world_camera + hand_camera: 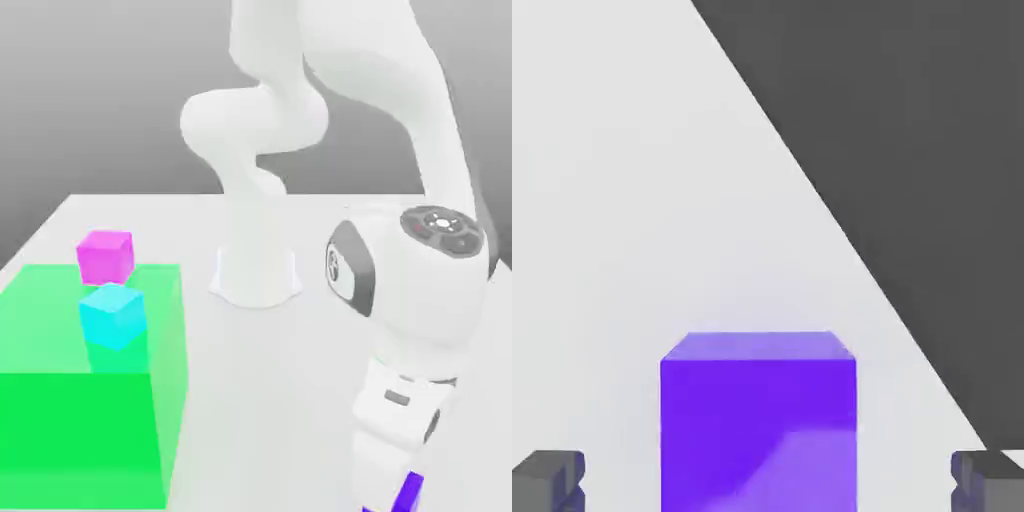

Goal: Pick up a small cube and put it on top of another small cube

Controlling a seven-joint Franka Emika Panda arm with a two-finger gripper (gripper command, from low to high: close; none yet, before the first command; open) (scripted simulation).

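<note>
White tabletop (300, 400) under a plain grey backdrop; the arm's base stands at the far middle of the table.

Gripper (768, 485): jaws spread wide, nothing pinched. In the hand view the two dark fingertips (550, 478) sit at opposite sides, each with a clear gap of bare table between it and the cube.

Violet cube (759, 420): rests flat on the table, directly between the jaws and roughly centred in the gap, perhaps a touch nearer one fingertip than the other. Its side faces look square to the line joining the fingertips, so the pads should meet flat faces rather than corners. Being a cube, it has no long axis to favour. In the exterior view only a sliver of the cube (407, 492) shows below the wrist, at the near edge of the table towards the exterior view's right.

Judgement: the hand is lined up for the pick. The cube lies ahead of the fingertips along the approach line, so the coming move turns on a straight advance until the pads bracket the side faces, then closing. No sideways correction seems needed.

Other items, well apart from the jaws: a pink cube (105, 256) and a cyan cube (113, 315) by a translucent green block (60, 420) on the exterior view's left.
</note>
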